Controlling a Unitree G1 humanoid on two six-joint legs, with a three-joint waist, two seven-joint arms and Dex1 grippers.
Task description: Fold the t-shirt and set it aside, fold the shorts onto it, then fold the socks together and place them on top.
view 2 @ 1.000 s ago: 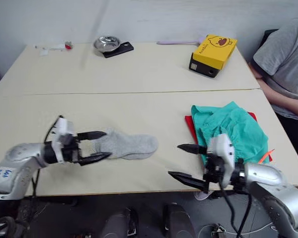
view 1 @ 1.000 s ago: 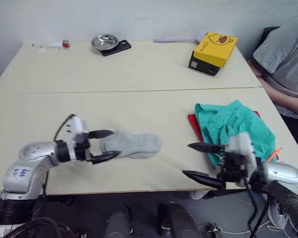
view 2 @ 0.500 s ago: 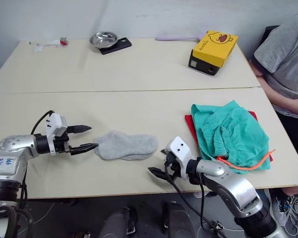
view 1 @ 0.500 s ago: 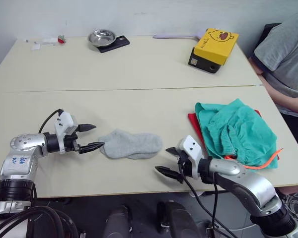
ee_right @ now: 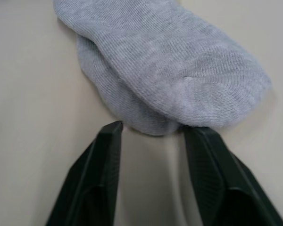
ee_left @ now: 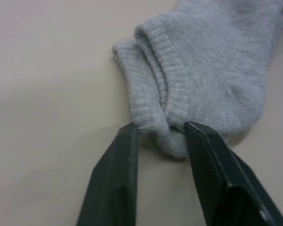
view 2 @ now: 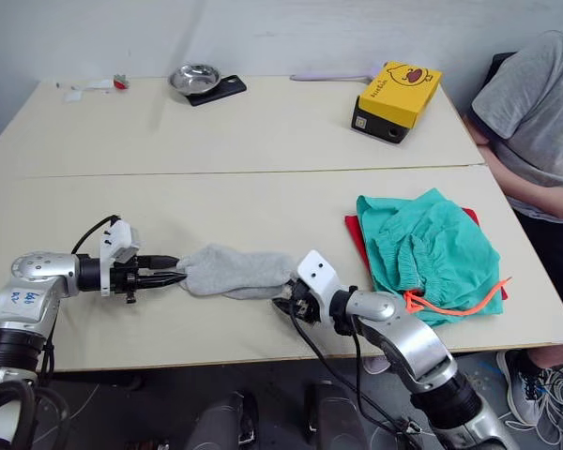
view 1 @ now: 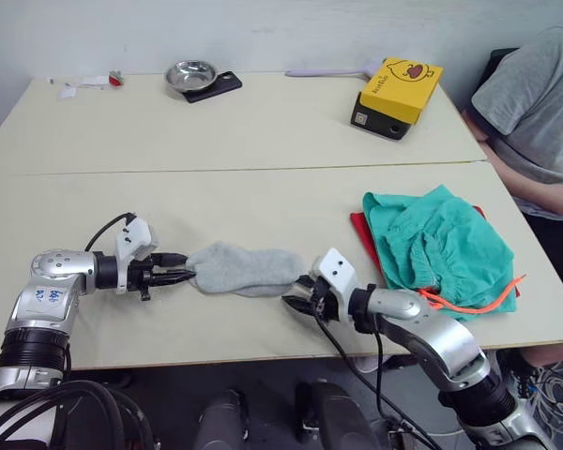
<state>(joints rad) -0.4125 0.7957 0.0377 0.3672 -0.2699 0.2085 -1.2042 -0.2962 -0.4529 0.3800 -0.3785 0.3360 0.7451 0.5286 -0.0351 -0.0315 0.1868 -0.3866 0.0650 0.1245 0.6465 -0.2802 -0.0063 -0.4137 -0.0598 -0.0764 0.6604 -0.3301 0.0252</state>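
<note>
We are judging that the last step is in hand: the shorts (view 2: 427, 251) are lying folded over the t-shirt (view 2: 354, 234) near the right edge of the tabletop (view 2: 263, 122), and the socks (view 2: 236, 272), stacked one on the other, are lying flat toward the front, between our two arms. Both arms are reaching low and nearly level over the tabletop, pointing inward at each other from opposite ends of the pair. The left pincer (ee_left: 161, 133) is sitting at the cuff end with its fingers partly open, straddling the ribbed edge and touching the knit without yet pinching it. The right pincer (ee_right: 153, 128) is sitting at the toe end, its fingers spread apart on either side of the rounded tip, holding nothing. Next, we think, both pincers need closing on both layers at once, so the pair lifts together; then one end needs carrying over the other, and the bundle needs setting on the shorts, well off to the right.
</note>
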